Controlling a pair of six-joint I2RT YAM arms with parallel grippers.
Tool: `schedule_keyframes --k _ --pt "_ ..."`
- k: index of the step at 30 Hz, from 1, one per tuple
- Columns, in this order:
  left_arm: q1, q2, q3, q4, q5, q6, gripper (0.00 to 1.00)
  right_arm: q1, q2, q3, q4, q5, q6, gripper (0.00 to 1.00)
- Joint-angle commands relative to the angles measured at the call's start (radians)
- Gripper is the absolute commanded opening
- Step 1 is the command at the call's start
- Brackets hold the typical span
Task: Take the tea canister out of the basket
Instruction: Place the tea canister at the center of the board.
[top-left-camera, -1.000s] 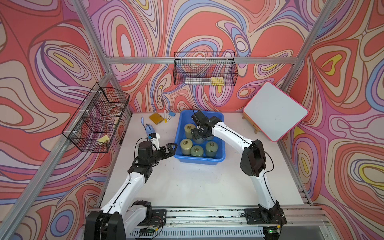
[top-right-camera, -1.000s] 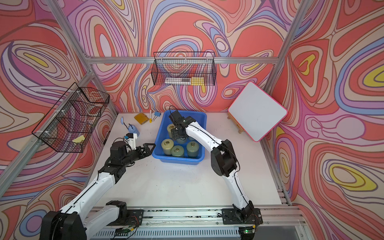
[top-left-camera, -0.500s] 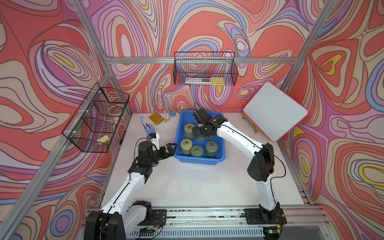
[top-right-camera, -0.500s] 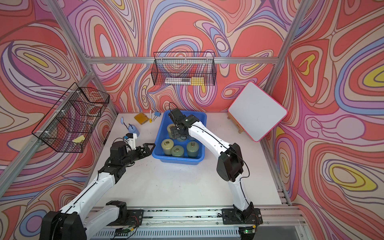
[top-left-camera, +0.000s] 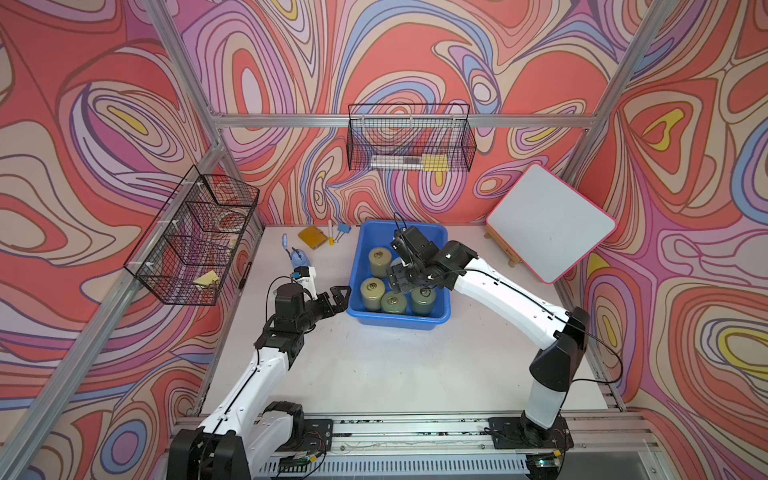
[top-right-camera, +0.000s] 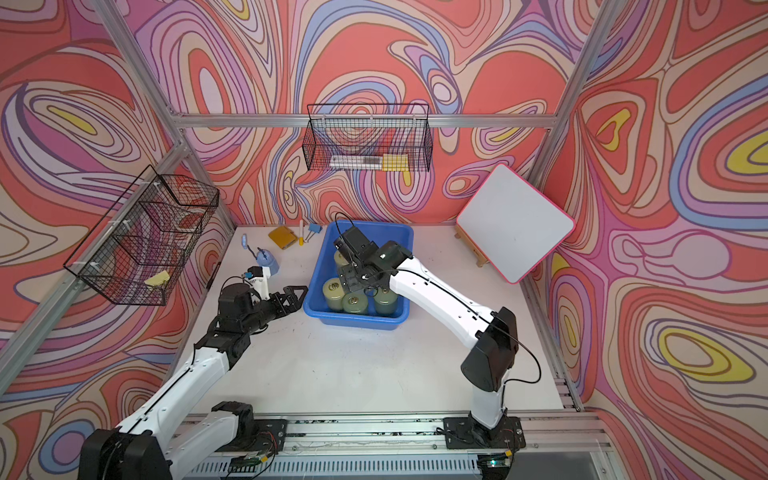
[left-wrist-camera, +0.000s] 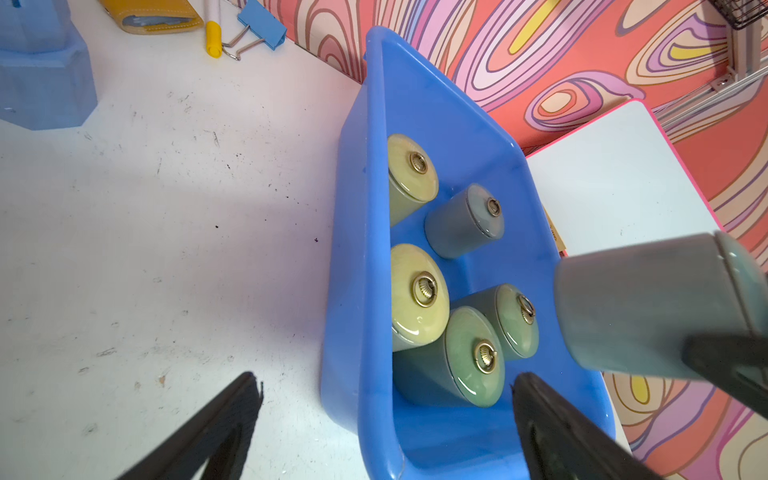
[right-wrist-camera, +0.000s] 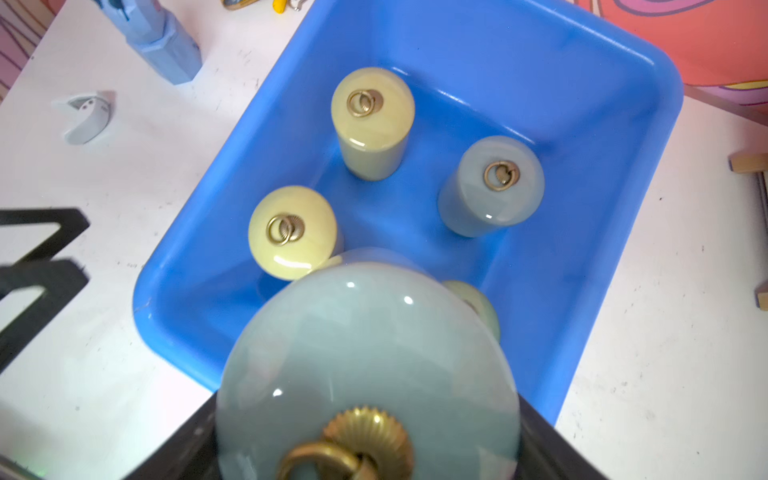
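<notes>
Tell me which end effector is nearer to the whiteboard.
Right. The right end effector, shut on a tea canister, hangs above the basket; the left end effector, open, is outside the basket's wall farther from the whiteboard.

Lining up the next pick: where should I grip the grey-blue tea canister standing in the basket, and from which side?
Grip the grey-blue tea canister across its round body under the lid, coming straight down. It stands upright, apart from the nearest yellow canister, and the basket walls block a sideways approach; the brass ring looks too small.
</notes>
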Motion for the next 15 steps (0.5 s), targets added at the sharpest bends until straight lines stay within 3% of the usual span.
schedule_keyframes --k 1,15 --pt "-0.003 -0.020 -0.011 -0.030 -0.030 0.029 0.99 0.053 -0.093 -0.044 0.032 0.040 0.039 0.64" --pt "-0.004 -0.090 -0.058 -0.061 -0.120 0.055 0.99 0.312 -0.211 -0.250 0.071 0.096 0.170 0.64"
